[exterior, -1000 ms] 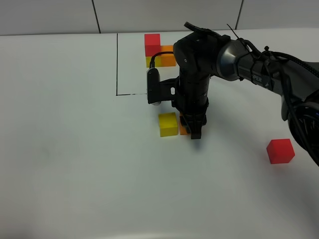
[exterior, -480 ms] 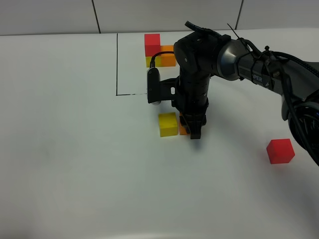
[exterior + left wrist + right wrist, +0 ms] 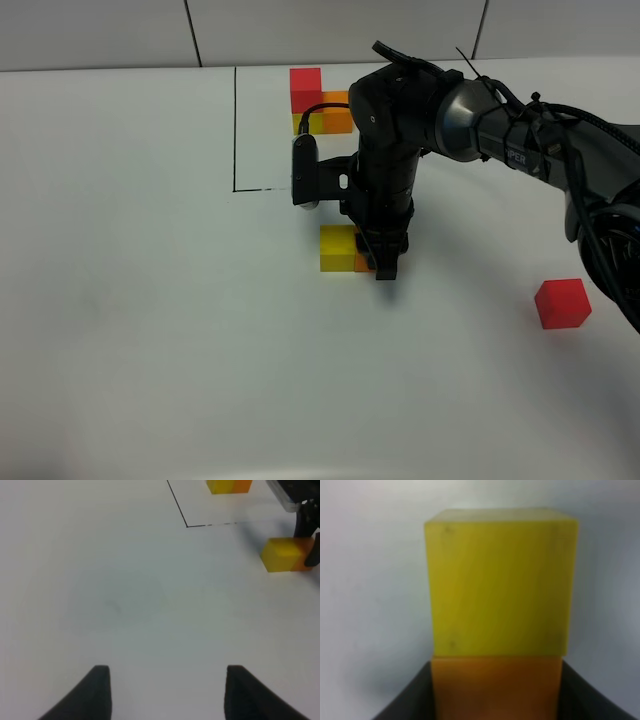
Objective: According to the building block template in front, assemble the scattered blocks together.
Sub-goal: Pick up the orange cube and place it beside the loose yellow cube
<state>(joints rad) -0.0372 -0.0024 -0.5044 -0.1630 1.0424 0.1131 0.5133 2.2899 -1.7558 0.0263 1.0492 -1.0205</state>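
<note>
The template stands at the table's back inside a thin black outline (image 3: 235,130): a red cube (image 3: 305,85) on a yellow one (image 3: 299,123), with an orange one (image 3: 337,113) alongside. The loose yellow cube (image 3: 337,247) lies mid-table. My right gripper (image 3: 383,264) is shut on the loose orange cube (image 3: 364,263) and holds it pressed against the yellow cube's side; the right wrist view shows orange (image 3: 496,687) flush against yellow (image 3: 500,580). The loose red cube (image 3: 562,302) lies far right. My left gripper (image 3: 167,695) is open and empty, well short of the yellow cube (image 3: 282,555).
The right arm (image 3: 480,110) reaches in from the right, over the outlined area's right part. The outline's corner (image 3: 187,526) shows in the left wrist view. A tiled wall (image 3: 330,30) stands behind the white table (image 3: 150,330).
My right gripper has shifted slightly left and back with the orange cube, closing it against the yellow cube. The red cube and left gripper have not moved.
</note>
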